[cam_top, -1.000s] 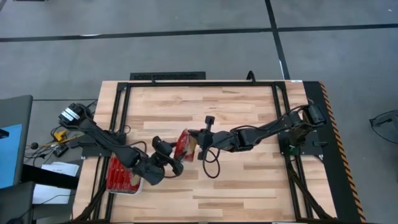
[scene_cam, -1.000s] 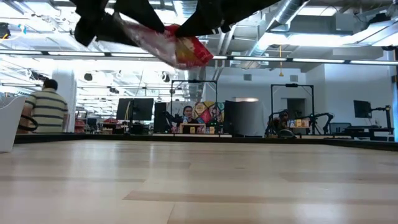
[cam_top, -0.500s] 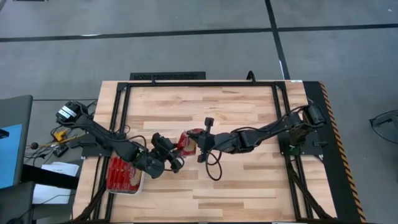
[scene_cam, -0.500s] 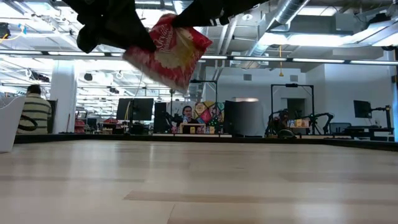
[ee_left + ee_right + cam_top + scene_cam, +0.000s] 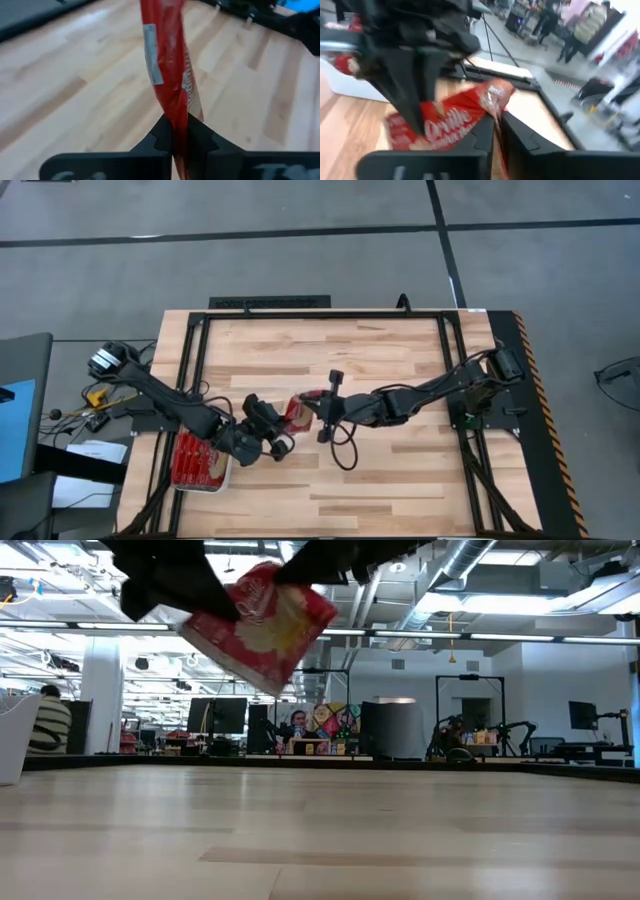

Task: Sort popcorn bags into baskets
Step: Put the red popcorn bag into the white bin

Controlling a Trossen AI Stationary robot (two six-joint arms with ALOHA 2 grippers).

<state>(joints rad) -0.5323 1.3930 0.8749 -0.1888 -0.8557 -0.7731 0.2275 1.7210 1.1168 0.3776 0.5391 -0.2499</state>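
Both jaws, left gripper (image 5: 283,442) and right gripper (image 5: 308,412), pinch one popcorn bag (image 5: 294,412) above bare central tabletop (image 5: 400,470); at 9 o'clock, the white tray (image 5: 222,478) holds red bags.

One held bag (image 5: 292,412), one tray (image 5: 222,478), two arms.

A wooden table (image 5: 400,470) spreads under the claws, a person (image 5: 45,725) sitting well beyond it.

Tray (image 5: 222,477) partly under left arm
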